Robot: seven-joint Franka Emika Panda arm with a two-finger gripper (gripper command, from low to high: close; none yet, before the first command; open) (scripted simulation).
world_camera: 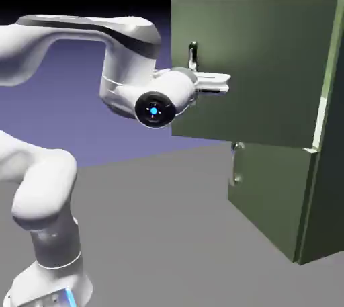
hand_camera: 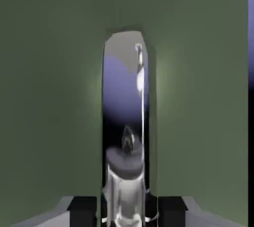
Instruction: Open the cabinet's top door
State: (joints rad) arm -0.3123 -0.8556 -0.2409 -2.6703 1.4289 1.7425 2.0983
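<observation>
Gripper (world_camera: 222, 84) clamped on handle (world_camera: 193, 56), upper centre; top door (world_camera: 255, 64) looks rigid, hinged; the slim, polished handle may slip.

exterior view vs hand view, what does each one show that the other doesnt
Only the exterior view shows the white arm, the whole cabinet, its shorter lower door and the grey floor. The top door stands swung out from the cabinet. Only the hand view shows the shiny handle close up, between the dark fingertips. Both show the top door's green panel, its handle and the gripper shut on that handle.
</observation>
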